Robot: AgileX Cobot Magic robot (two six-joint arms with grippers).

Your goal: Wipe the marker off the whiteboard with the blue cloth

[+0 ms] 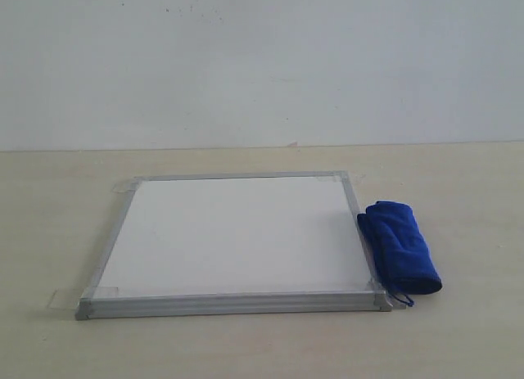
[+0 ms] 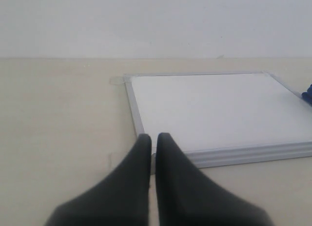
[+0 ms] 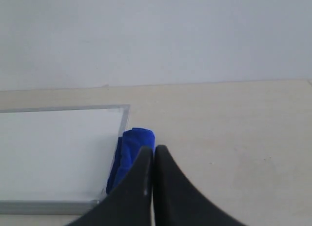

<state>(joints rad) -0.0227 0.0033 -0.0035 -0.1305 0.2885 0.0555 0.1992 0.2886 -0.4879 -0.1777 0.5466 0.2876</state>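
Observation:
The whiteboard (image 1: 229,232) lies flat on the table, silver-framed, with tape tabs at its corners. Its surface looks plain white in every view; no red marker lines show. The blue cloth (image 1: 401,244) lies rolled up on the table against the board's right edge. Neither arm appears in the exterior view. My left gripper (image 2: 153,137) is shut and empty, hovering near the board's (image 2: 214,109) near left corner; a sliver of the cloth (image 2: 308,95) shows at the board's right edge. My right gripper (image 3: 153,149) is shut and empty, high above the table and well back from the cloth (image 3: 130,153) beside the whiteboard (image 3: 53,153).
The tan table (image 1: 458,191) spreads all around the board. A plain white wall (image 1: 262,60) rises behind the table's back edge. A thin blue loop of the cloth (image 1: 401,299) trails by the board's front right corner.

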